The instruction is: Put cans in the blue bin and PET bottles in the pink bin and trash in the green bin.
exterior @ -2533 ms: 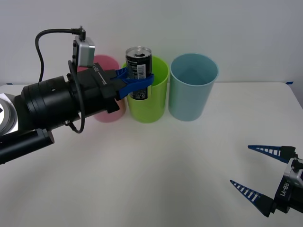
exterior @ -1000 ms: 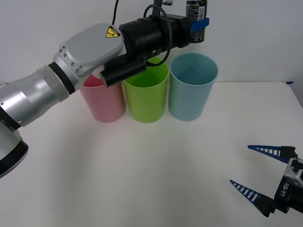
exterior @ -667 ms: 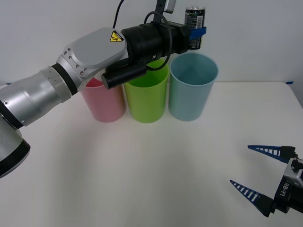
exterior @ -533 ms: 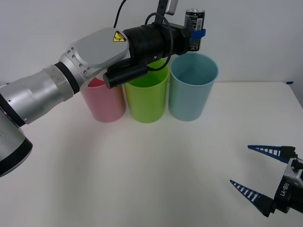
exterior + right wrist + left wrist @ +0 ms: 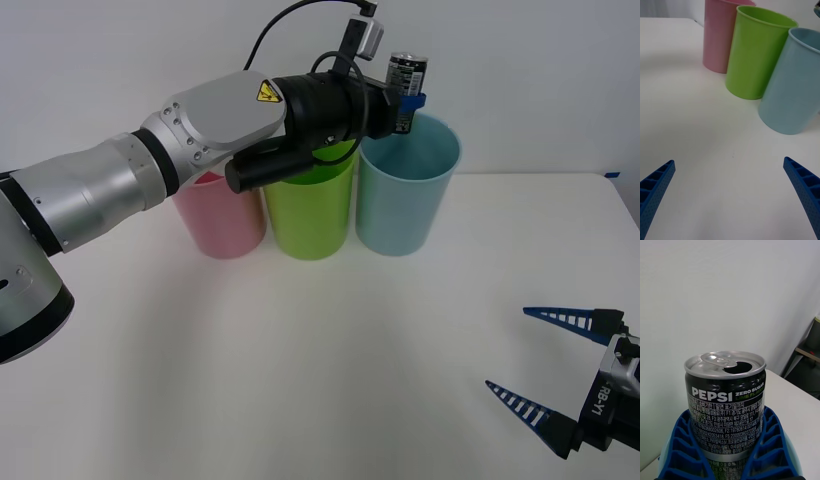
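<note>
Pepsi lettering shows on the can (image 5: 725, 405) in the left wrist view: black label, "ZERO SUGAR" with lime-green print beside it, silver top with its tab opening already punched. The blue ribbed fingers (image 5: 681, 444) of the left gripper (image 5: 725, 450) pinch the can on both sides, holding it upright, and a pale blue rim curves below them. The front view adds the wider placing: the can (image 5: 405, 92) sits over the back-left part of the blue bin's opening, its lower end at about rim height, with the left gripper (image 5: 404, 100) reaching in from above the green bin (image 5: 312, 208). The thick black and silver arm crosses in front of the green bin's upper rim and hides much of the top of the pink bin (image 5: 220, 218). The three bins stand in a row at the back of the white table (image 5: 300, 370), pink, green, blue from left to right, nearly touching.

The right gripper (image 5: 560, 372) is held above the table's near right corner, its fingers spread wide and holding nothing. From its wrist camera, the pink bin (image 5: 719, 35), green bin (image 5: 756, 52) and blue bin (image 5: 793, 84) are seen unobstructed.
</note>
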`<state>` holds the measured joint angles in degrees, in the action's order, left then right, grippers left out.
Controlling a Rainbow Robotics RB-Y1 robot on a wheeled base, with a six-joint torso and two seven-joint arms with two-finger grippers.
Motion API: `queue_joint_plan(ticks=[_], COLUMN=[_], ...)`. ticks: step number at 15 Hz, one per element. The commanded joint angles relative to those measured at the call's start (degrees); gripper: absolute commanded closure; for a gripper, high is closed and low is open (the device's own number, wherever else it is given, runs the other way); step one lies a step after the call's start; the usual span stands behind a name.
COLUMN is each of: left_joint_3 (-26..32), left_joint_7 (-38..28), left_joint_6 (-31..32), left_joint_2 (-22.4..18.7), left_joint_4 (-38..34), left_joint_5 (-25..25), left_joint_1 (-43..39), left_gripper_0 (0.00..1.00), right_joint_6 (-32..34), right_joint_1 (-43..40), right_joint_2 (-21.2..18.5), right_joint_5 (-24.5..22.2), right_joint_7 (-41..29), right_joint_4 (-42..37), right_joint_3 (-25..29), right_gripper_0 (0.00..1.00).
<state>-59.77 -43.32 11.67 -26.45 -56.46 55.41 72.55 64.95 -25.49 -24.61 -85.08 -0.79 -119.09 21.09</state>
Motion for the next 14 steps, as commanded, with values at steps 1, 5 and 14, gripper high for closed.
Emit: queue_joint_plan(ticks=[1, 5, 14], left_joint_3=[-0.5, -0.8, -0.9], left_joint_7=[-0.4, -0.5, -1.8], left_joint_6=[1.1, 1.5, 2.0], left_joint_2=[0.2, 0.3, 0.5], left_joint_4=[-0.1, -0.1, 0.4], left_joint_5=[-0.2, 0.2, 2.6], left_joint_1=[0.0, 0.0, 0.0], left_gripper_0=[1.00, 1.00, 1.00], right_joint_6=[0.0, 0.0, 0.0], right_joint_1=[0.0, 0.0, 0.0], right_joint_2=[0.0, 0.0, 0.0], right_joint_5=[0.0, 0.0, 0.0], right_joint_7=[0.0, 0.0, 0.0], right_joint_4=[0.0, 0.0, 0.0], right_joint_3=[0.0, 0.0, 0.0], right_gripper_0=[0.00, 0.00, 0.00])
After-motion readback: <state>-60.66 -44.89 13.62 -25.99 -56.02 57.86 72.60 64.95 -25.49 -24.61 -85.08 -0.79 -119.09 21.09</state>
